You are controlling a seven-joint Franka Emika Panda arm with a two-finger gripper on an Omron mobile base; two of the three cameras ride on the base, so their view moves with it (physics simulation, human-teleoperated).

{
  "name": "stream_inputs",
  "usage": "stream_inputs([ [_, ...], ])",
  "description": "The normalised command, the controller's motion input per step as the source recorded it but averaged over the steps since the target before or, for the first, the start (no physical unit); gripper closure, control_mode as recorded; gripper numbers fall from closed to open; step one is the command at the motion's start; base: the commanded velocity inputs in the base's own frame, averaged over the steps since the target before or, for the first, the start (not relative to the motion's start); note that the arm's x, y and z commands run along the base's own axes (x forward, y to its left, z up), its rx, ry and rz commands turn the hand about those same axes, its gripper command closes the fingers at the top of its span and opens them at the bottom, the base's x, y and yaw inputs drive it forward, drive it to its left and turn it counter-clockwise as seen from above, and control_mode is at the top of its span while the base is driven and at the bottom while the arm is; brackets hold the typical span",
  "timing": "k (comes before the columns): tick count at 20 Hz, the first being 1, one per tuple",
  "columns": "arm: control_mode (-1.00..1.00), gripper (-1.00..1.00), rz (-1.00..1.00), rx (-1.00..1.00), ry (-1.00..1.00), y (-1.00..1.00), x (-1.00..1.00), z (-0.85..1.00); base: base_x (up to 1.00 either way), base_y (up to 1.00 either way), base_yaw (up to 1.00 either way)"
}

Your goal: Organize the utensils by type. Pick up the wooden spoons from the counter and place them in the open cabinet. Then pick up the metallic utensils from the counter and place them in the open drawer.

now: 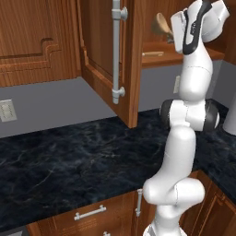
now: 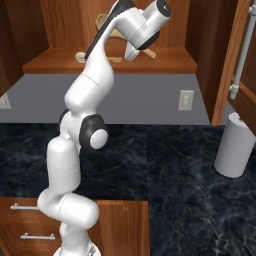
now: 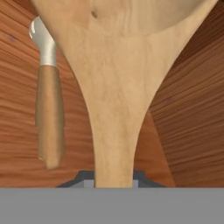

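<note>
Gripper pinches the spoon by its handle; in the hand view the handle runs up from between the jaws and widens into the bowl, so we hold it near the neck, close to the bowl. The hand is in the cabinet too, over the shelf.

Relative to the shelf: the gripper is just above its front part, wrist tipped down toward it. The spoon shows past the hand, bowl up and to the left, above the shelf. We can't tell if its tip touches the boards yet.

1 more utensil already lies on the shelf, left of our spoon in the hand view: wooden handle, metal collar. In the left base view it lies flat near the shelf's front edge. We read it as apart from our spoon, so there's room to set down beside it.

Door stands swung out left of the shelf, clear of the arm.

Our read: step 1, placing a wooden spoon; release not done. Risk: a spoon let go while tilted may roll to the front edge.
</note>
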Motion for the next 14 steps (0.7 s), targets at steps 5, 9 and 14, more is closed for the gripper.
stream_inputs([
  [5, -1.00, 1.00, 0.00, 0.00, 0.00, 0.11, 0.11, -0.22, 0.00, 0.00, 0.00],
  [9, -1.00, 1.00, 0.00, 0.00, 0.00, 0.10, 0.08, -0.22, 0.00, 0.00, 0.00],
  [14, -1.00, -1.00, -0.02, 0.00, 0.00, 0.12, 0.08, -0.19, 0.00, 0.00, 0.00],
])
